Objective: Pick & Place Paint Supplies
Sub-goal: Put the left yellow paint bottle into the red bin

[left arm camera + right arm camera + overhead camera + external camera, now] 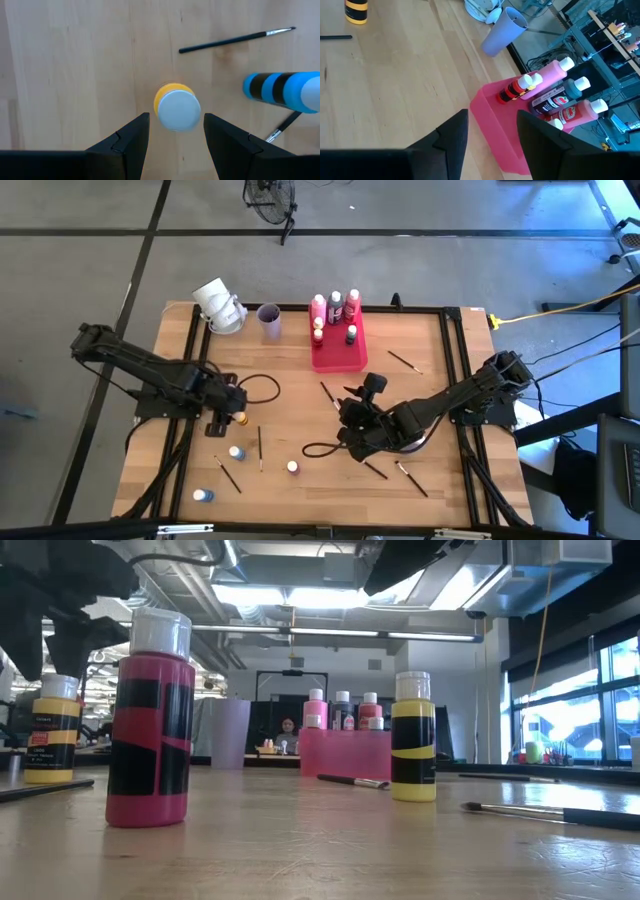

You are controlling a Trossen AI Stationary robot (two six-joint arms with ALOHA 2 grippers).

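Left gripper poised directly over an upright yellow paint bottle on the wooden counter, fingers open either side, not touching. Right gripper open, empty, near the pink tray.

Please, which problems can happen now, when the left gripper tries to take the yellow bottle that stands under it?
1. The open left gripper straddles the upright yellow paint bottle with a light cap, but the bottle sits slightly forward of the fingertips; closing now may pinch only its edge and tip it.
2. A blue, black-striped bottle and a thin dark paintbrush lie close by; a falling bottle or sweeping finger could knock them.
3. The right gripper, also open, hovers near the pink-red rectangular tray and might bump it.
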